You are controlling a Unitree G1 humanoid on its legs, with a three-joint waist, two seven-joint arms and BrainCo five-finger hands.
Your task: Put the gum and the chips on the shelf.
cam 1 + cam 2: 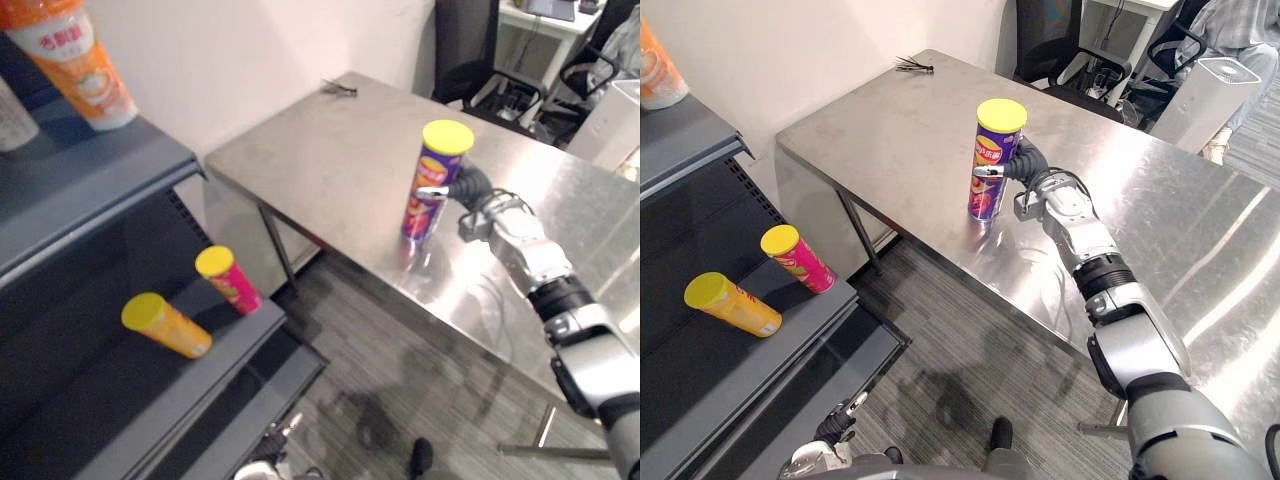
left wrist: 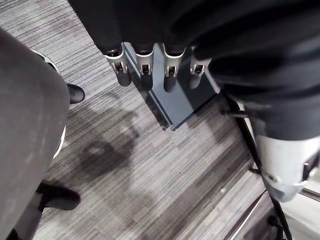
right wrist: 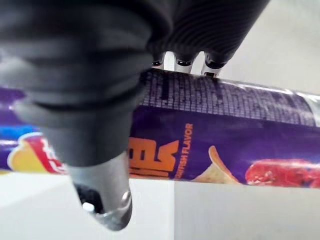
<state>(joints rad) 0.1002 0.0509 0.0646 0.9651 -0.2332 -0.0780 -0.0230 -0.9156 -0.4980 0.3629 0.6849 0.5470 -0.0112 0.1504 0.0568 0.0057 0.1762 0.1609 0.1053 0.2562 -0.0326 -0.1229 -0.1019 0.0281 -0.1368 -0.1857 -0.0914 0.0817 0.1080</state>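
Purple tube with the yellow lid, that's the chips can (image 1: 989,158) I'm after, and it's standing upright on the steel table (image 1: 890,130), close to the front edge on the shelf side. My right hand (image 1: 1037,183) is on it about halfway up. In the right wrist view the fingers (image 3: 182,62) curl round the far side of the tube and the thumb (image 3: 105,195) sits across the near side, so I'd call that a closed wrap on the can. Base looks to be down on the table, not lifted yet as far as I can tell.

Left hand (image 2: 145,62) hangs low over the floor, fingers straight and loose, holding nothing.

Shelf (image 1: 110,190) is off to the robot's left, apart from the table. The lower board has an orange can (image 1: 165,325) and a pink can (image 1: 230,278) standing upright near each other, and there's an orange-and-white tub (image 1: 80,60) on the higher board. Honestly I can't pick out which thing is meant to be the gum. The only other thing on the table is a small black clip-like thing (image 1: 340,89) at the far corner.

My read: we're at the grab-the-chips step, placing not begun. The next move calls for a straight lift so the tube doesn't tip out of the wrap, then a turn left and a reach across the gap to the shelf. A tall smooth tube could slip, so I'd go slow and aim for a bare bit of board away from those two standing cans so nothing rolls off
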